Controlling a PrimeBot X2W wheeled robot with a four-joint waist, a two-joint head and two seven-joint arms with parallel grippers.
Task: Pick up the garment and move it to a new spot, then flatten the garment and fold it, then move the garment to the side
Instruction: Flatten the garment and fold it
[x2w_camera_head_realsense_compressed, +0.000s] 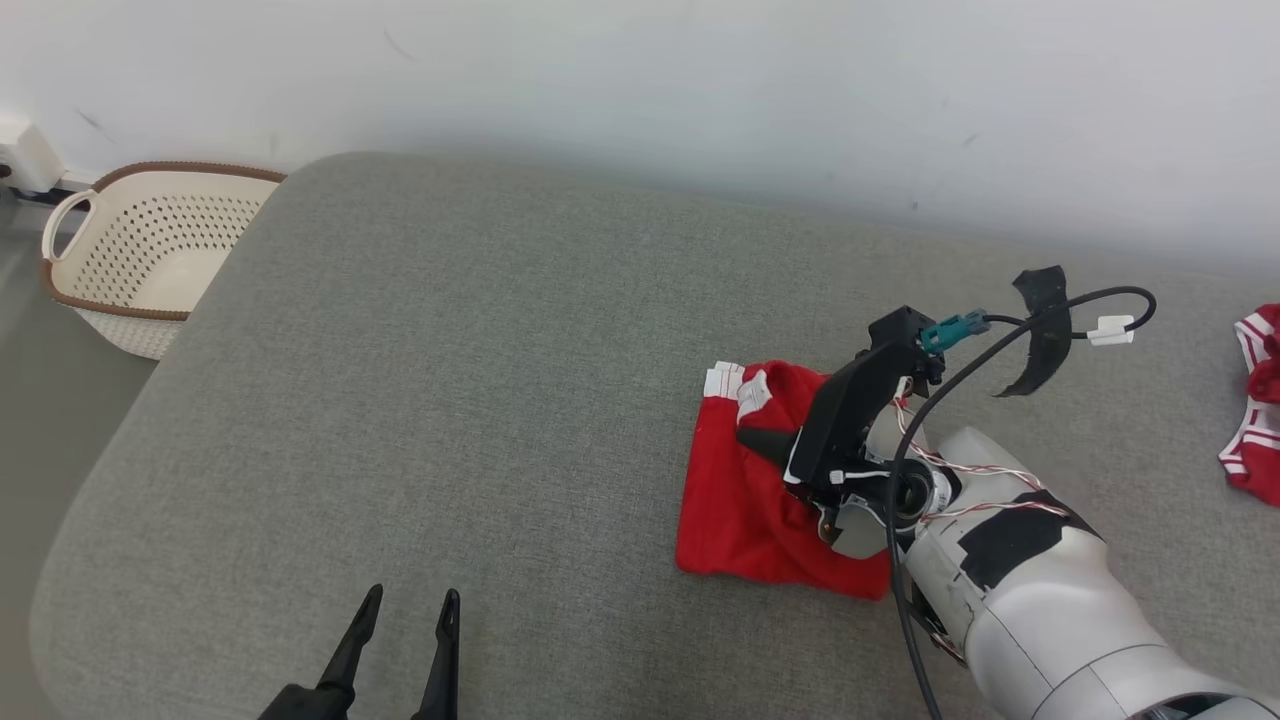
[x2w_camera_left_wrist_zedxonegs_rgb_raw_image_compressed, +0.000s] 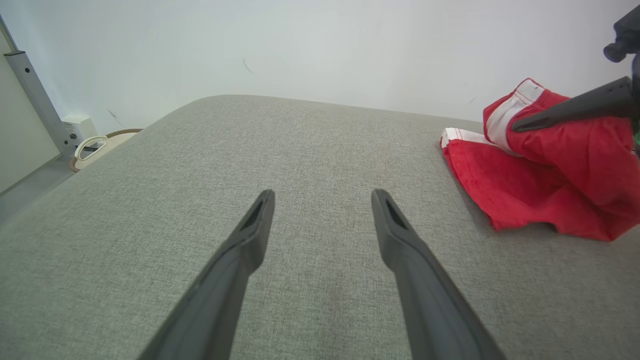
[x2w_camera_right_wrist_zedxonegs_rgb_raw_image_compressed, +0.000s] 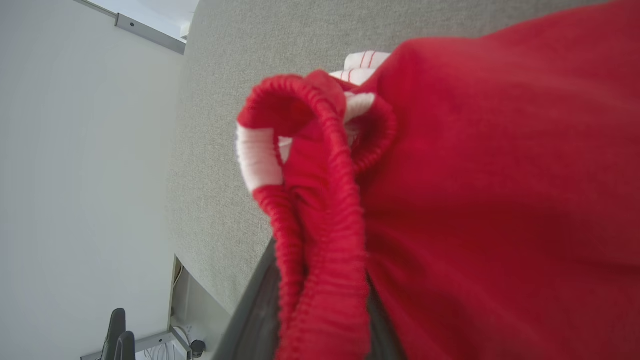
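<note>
Red waistband elastic (x2w_camera_right_wrist_zedxonegs_rgb_raw_image_compressed: 325, 300) of the garment (x2w_camera_head_realsense_compressed: 730, 520), heaped on the grey cushion (x2w_camera_head_realsense_compressed: 450, 350), sits pinched in the right gripper (x2w_camera_head_realsense_compressed: 765, 442) and could slip on lifting, while the left gripper (x2w_camera_head_realsense_compressed: 413, 595) hovers spread, well apart.

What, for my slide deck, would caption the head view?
Right hand shut on a red garment on the grey cushion; left hand open, basket far left.

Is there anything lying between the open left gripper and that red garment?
Nothing visible: only bare grey cushion lies between the left gripper and the red garment, which the right gripper is pinching.
</note>
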